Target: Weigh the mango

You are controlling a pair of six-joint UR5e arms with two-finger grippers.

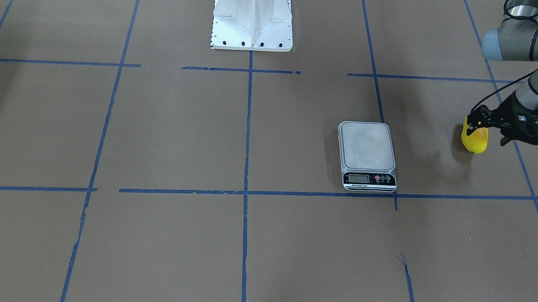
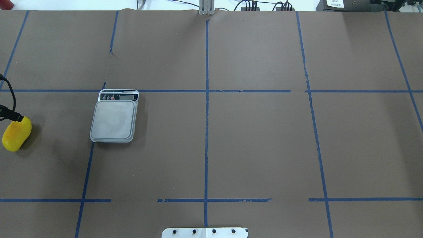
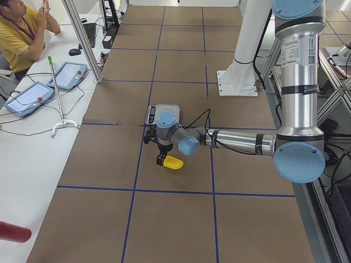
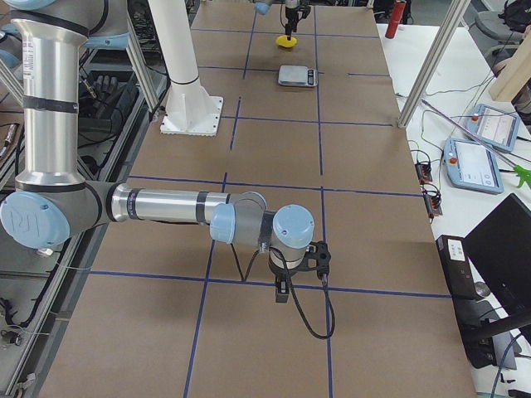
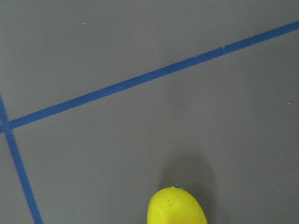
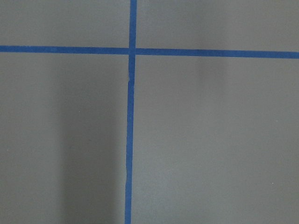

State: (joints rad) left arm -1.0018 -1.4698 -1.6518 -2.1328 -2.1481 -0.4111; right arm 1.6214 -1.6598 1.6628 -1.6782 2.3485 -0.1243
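The yellow mango (image 1: pixel 475 142) lies on the brown table at my far left, also seen in the overhead view (image 2: pixel 16 133) and the exterior left view (image 3: pixel 174 163). My left gripper (image 1: pixel 476 127) is down at the mango's end nearest the scale side, fingers open. The left wrist view shows only the mango's tip (image 5: pixel 176 207). The scale (image 1: pixel 367 155) stands a short way toward the table's middle with a bare platform (image 2: pixel 114 120). My right gripper (image 4: pixel 282 292) hangs low over the table far from both; I cannot tell its state.
The white robot base (image 1: pixel 253 16) stands at the table's back middle. Blue tape lines (image 2: pixel 206 99) divide the brown surface. An operator (image 3: pixel 22 27) and tablets sit at a side table beyond the edge.
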